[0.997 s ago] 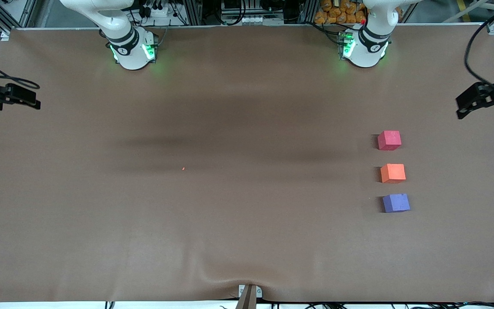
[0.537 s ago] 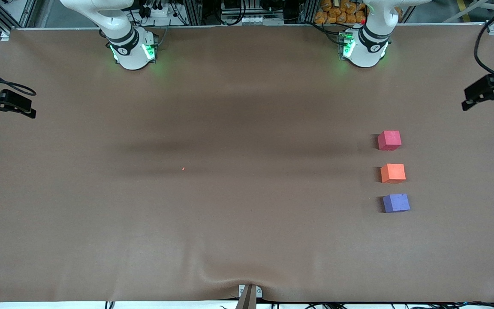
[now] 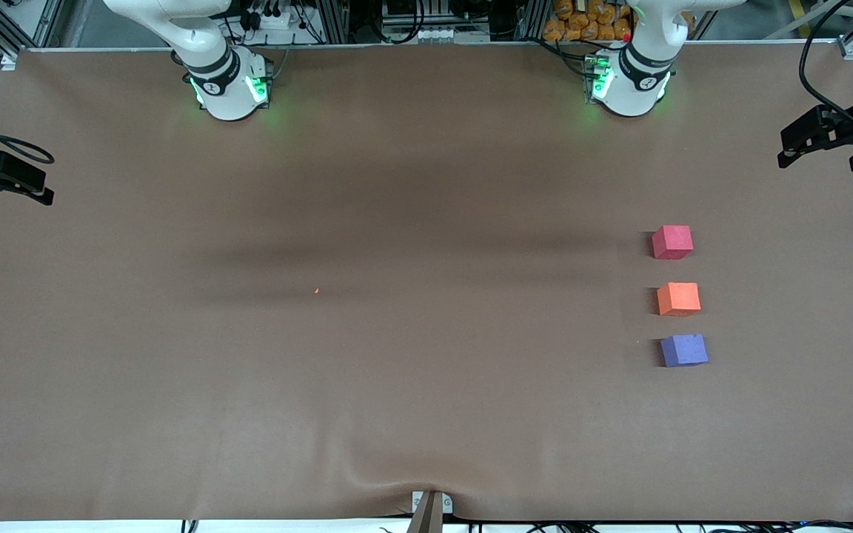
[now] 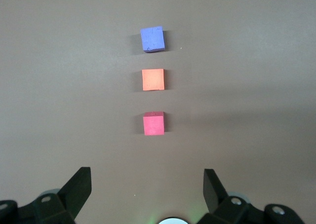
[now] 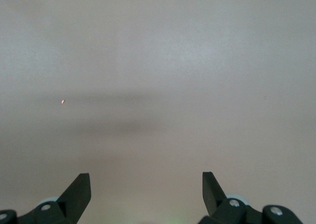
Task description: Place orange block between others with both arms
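Orange block (image 4: 153,79), soft light foam, sits ahead of the released left pincer (image 4: 147,184) between both cubes; grip opposite flat sides gently. Right pincer (image 5: 146,184) waits released.

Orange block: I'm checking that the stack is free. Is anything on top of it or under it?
Nothing lies on the orange block; its top face is bare. It rests on the brown table cover, between the pinkish-red cube and the purple-blue cube. Its underside is hidden.
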`<state>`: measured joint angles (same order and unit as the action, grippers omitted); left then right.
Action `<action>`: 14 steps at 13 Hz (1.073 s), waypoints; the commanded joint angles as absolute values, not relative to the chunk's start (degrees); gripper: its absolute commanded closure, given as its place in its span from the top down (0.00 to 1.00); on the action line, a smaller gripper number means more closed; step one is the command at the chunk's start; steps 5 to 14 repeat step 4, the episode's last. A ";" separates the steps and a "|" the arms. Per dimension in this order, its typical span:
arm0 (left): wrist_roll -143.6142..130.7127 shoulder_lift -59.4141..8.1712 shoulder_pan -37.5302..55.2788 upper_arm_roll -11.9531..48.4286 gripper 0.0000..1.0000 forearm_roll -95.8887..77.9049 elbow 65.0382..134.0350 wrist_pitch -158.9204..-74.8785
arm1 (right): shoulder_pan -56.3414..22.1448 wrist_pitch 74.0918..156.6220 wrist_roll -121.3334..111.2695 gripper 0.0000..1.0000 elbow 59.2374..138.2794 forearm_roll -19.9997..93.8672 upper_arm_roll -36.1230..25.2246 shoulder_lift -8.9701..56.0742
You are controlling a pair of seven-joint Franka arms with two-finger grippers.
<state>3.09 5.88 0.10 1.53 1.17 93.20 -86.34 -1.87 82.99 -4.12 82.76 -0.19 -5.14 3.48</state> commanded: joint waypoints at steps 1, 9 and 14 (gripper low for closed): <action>-1.38 6.86 1.76 1.41 1.00 1.14 94.04 -86.84 | -1.93 82.44 -4.57 1.00 83.23 -1.23 -5.10 2.29; -4.30 6.94 1.76 1.49 1.00 1.14 94.22 -86.84 | -1.76 80.78 -4.66 1.00 83.14 -1.23 -5.19 1.93; -4.30 6.94 1.76 1.49 1.00 1.14 94.22 -86.84 | -1.76 80.78 -4.66 1.00 83.14 -1.23 -5.19 1.93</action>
